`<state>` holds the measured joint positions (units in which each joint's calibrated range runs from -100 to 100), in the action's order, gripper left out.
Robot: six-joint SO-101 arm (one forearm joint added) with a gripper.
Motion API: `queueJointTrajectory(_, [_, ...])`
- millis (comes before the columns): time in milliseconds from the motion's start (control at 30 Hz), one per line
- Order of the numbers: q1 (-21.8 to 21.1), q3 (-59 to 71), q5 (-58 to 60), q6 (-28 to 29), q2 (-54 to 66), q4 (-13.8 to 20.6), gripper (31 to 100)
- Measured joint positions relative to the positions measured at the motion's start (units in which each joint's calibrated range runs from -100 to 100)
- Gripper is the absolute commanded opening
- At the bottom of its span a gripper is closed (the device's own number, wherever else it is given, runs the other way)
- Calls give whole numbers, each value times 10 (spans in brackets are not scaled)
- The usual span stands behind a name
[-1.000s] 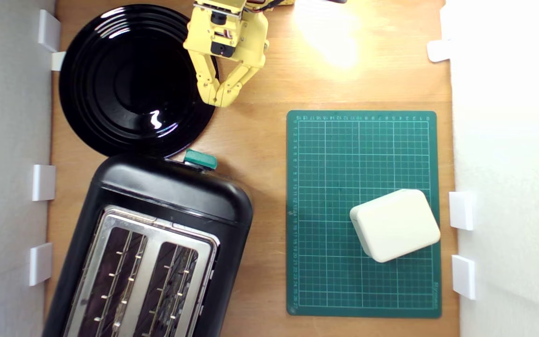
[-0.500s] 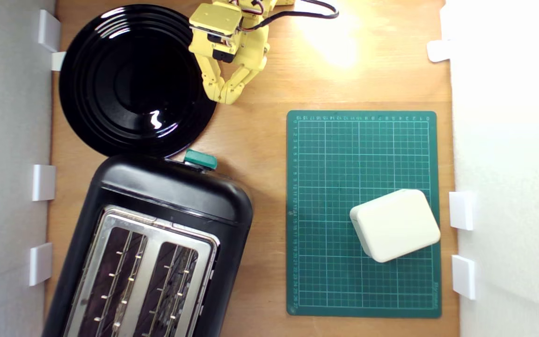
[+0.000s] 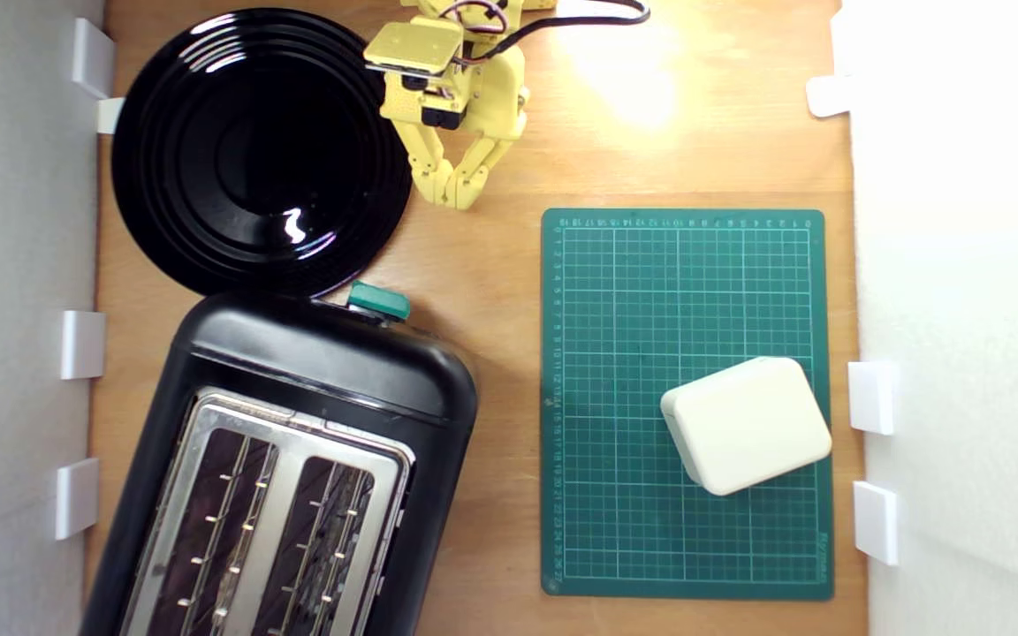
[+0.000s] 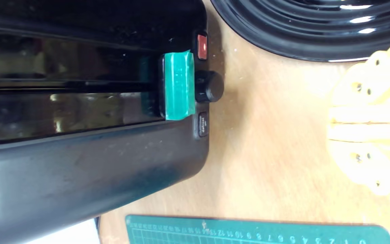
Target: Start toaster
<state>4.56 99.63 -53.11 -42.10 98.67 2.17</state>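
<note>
The toaster [image 3: 288,468] fills the lower left of the exterior view, its teal lever [image 3: 378,300] on the end face toward me, below my jaws [image 3: 459,196], which are closed on nothing, well apart over bare bench [image 3: 491,291] beside the black plate [image 3: 164,150].

A lab test bench: wooden desk [image 3: 491,291] walled by white panels [image 3: 960,265] (clipped on), gridded cutting mat [image 3: 641,291].

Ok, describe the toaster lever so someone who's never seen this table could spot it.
Find the black toaster at the exterior view's lower left. On its end facing the plate sits the lever, a small teal tab. The knob and buttons beside it are black or red; only the lever is teal.
</note>
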Motion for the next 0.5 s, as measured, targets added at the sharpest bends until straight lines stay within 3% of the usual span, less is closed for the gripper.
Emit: queueJointTrajectory(500, [-20, 0, 8, 0, 0, 2, 314])
